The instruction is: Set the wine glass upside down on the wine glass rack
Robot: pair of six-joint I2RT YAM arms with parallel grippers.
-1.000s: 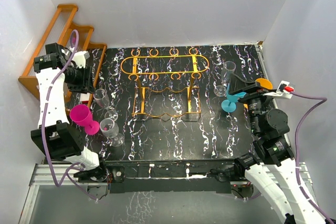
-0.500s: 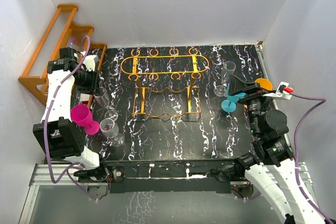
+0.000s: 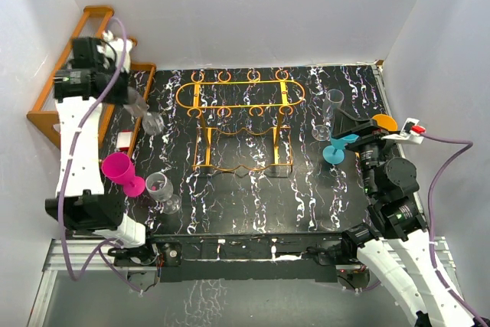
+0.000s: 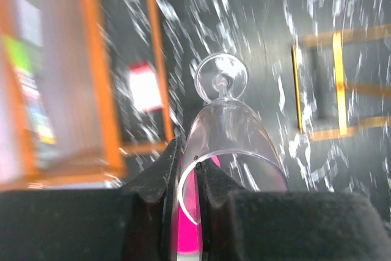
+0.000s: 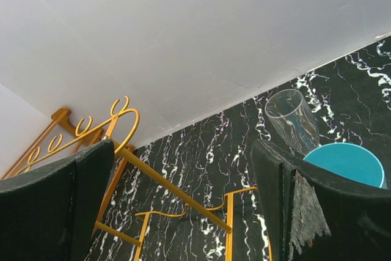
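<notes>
A clear wine glass (image 3: 148, 119) hangs tilted above the table's left side, its foot pointing away from the wrist. My left gripper (image 3: 130, 101) is shut on its rim; in the left wrist view one finger sits inside the bowl (image 4: 235, 142), the other outside, and the left gripper (image 4: 189, 164) pinches the glass wall. The orange-gold wire wine glass rack (image 3: 240, 97) stands at the table's back middle, to the right of the held glass, and part of the rack (image 4: 336, 84) shows in that wrist view. My right gripper (image 3: 348, 132) is open and holds nothing; its wrist view shows the right gripper (image 5: 183, 197) facing the rack (image 5: 153, 178).
A pink glass (image 3: 119, 170) and a clear glass (image 3: 161, 189) stand front left. A teal glass (image 3: 334, 151) and a clear glass (image 3: 333, 105) stand by the right gripper. A brown wooden stepped rack (image 3: 76, 51) leans at the back left. A small white and red item (image 3: 125, 139) lies beside it.
My left gripper came down onto the clear glass, closed on its rim and lifted it off the table toward the back left, tilting it. The right arm stayed still.
</notes>
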